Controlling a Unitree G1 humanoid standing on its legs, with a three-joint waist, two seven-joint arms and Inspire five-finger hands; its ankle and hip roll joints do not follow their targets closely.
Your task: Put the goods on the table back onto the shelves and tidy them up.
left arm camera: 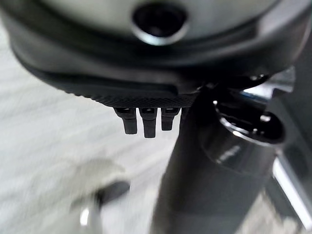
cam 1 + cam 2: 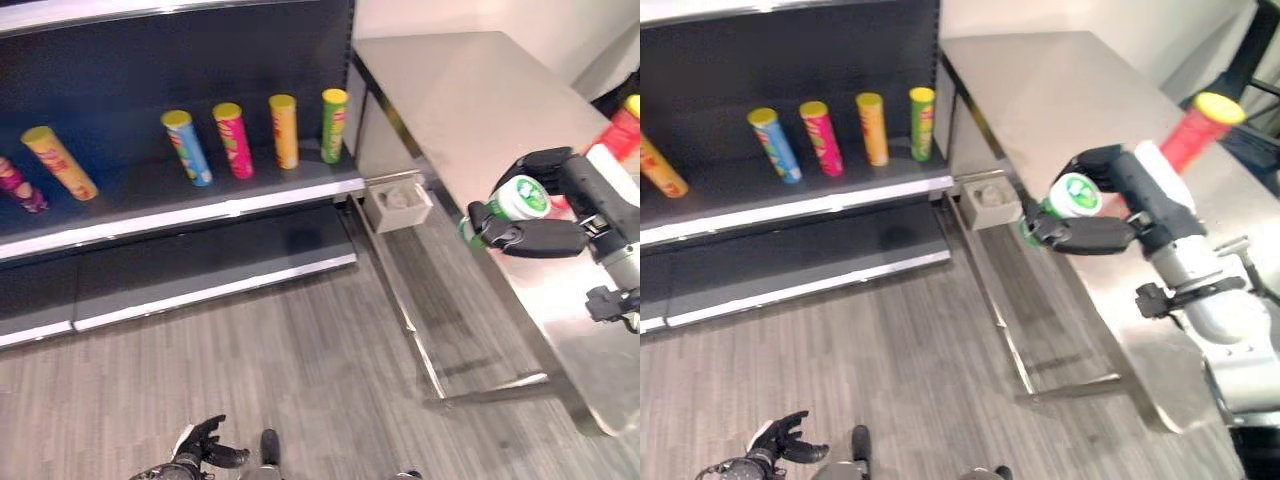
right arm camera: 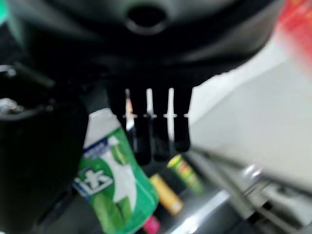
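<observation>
My right hand [image 2: 1102, 232] is shut on a green-and-white bottle [image 2: 1072, 196] with a white lid, held above the steel table's [image 2: 470, 100] left edge. The right wrist view shows the bottle [image 3: 114, 180] between thumb and fingers [image 3: 156, 122]. A red can with a yellow lid [image 2: 1200, 125] stands on the table behind the arm. On the dark shelf [image 2: 200, 195] stand several tall cans: blue [image 2: 187, 147], pink [image 2: 232, 139], orange [image 2: 284, 130], green [image 2: 333, 124], and a tilted orange one [image 2: 60, 162]. My left hand [image 2: 205, 445] hangs low near the floor, fingers relaxed.
A small grey open box [image 2: 398, 205] hangs between the shelf unit and the table. A lower shelf board [image 2: 200, 265] sits beneath the cans. A purple item [image 2: 20, 188] stands on the shelf at the picture's left edge. Grey wood floor [image 2: 300, 380] spreads in front.
</observation>
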